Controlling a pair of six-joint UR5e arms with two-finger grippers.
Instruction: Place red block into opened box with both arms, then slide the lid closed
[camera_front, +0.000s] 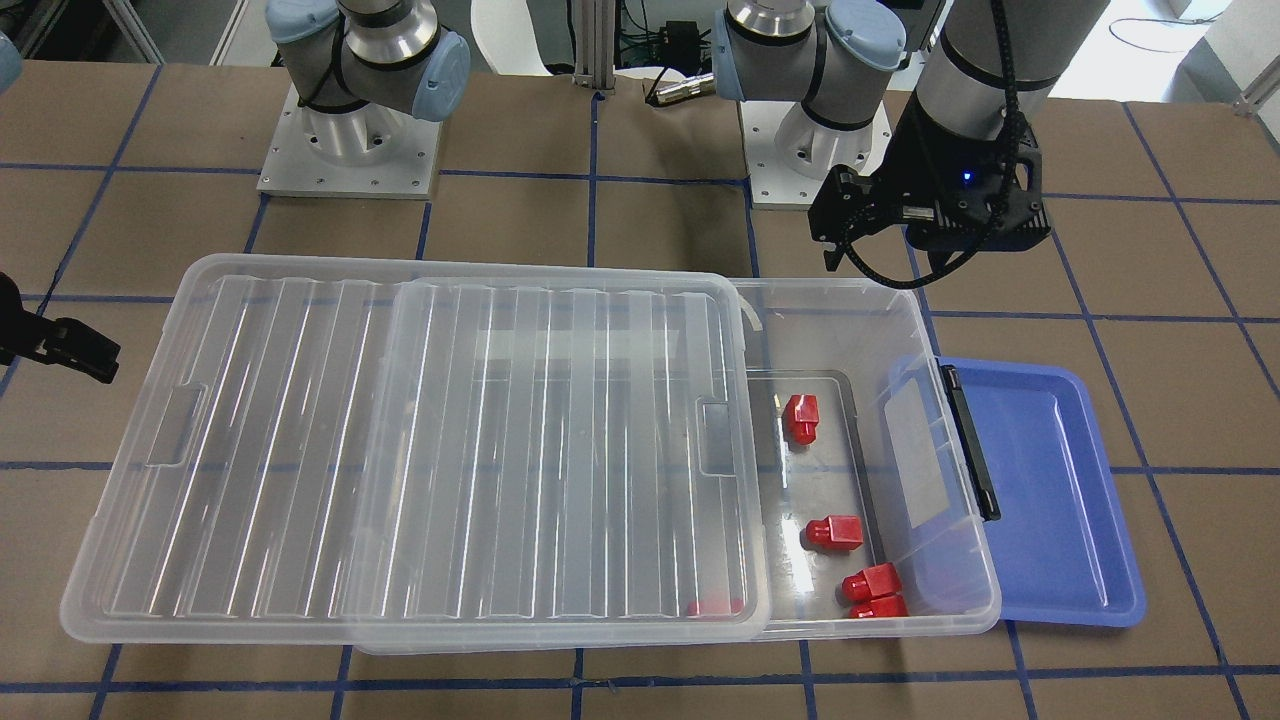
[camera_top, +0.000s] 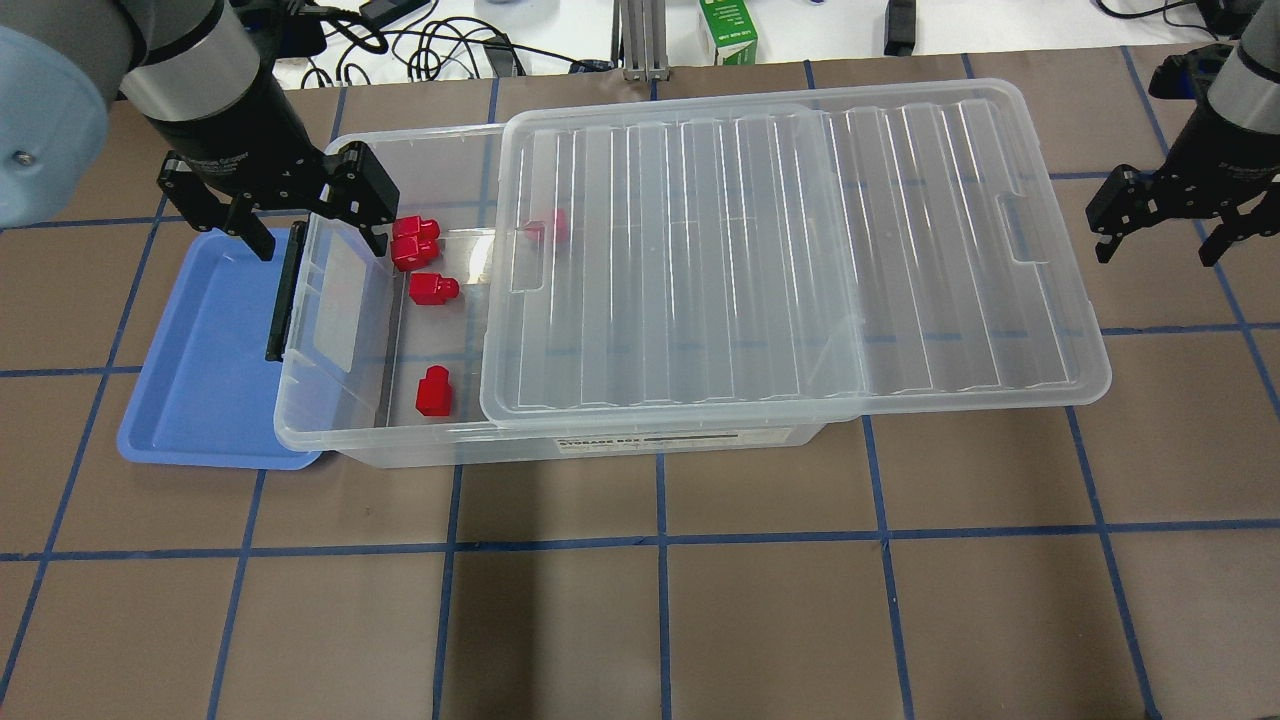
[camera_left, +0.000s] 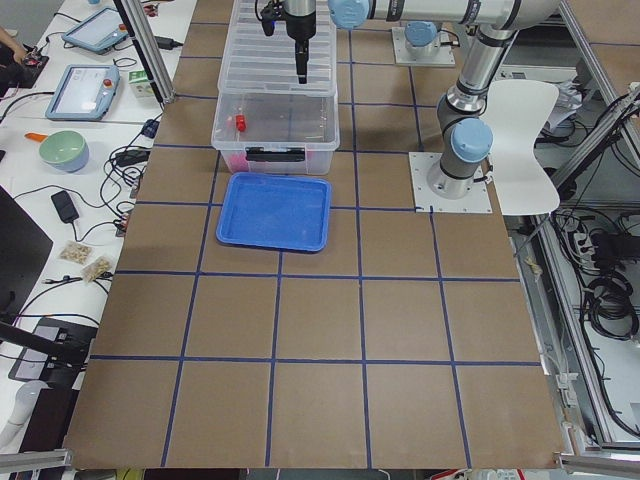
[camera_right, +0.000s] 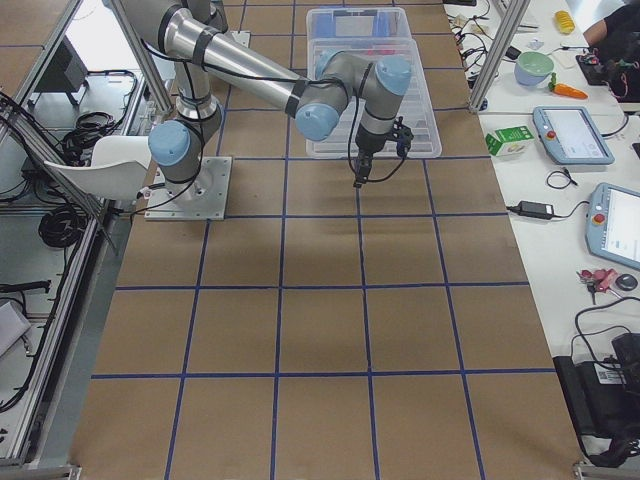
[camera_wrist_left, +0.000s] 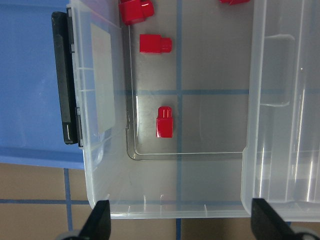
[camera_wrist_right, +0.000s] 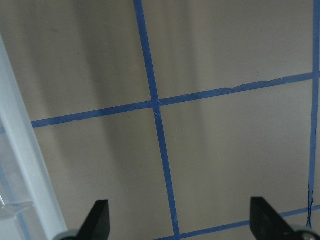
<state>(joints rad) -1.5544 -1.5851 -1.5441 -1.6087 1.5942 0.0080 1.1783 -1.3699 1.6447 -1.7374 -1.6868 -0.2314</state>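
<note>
Several red blocks (camera_top: 433, 390) lie on the floor of the clear box (camera_top: 400, 445), in its uncovered end by the black latch (camera_top: 282, 300); one more shows faintly under the lid (camera_top: 800, 260). The ribbed lid covers most of the box and overhangs its far end, towards my right gripper. My left gripper (camera_top: 275, 205) hangs open and empty over the box's latch end, at the far rim. In the left wrist view, red blocks (camera_wrist_left: 164, 121) show above its open fingertips (camera_wrist_left: 97, 220). My right gripper (camera_top: 1165, 225) is open and empty, just off the lid's overhanging short end.
A blue tray (camera_top: 200, 380) lies against the box's latch end, partly under it. Brown table with blue tape grid (camera_top: 660, 600). Cables, a green carton (camera_top: 727, 30) and tablets lie beyond the table's far edge.
</note>
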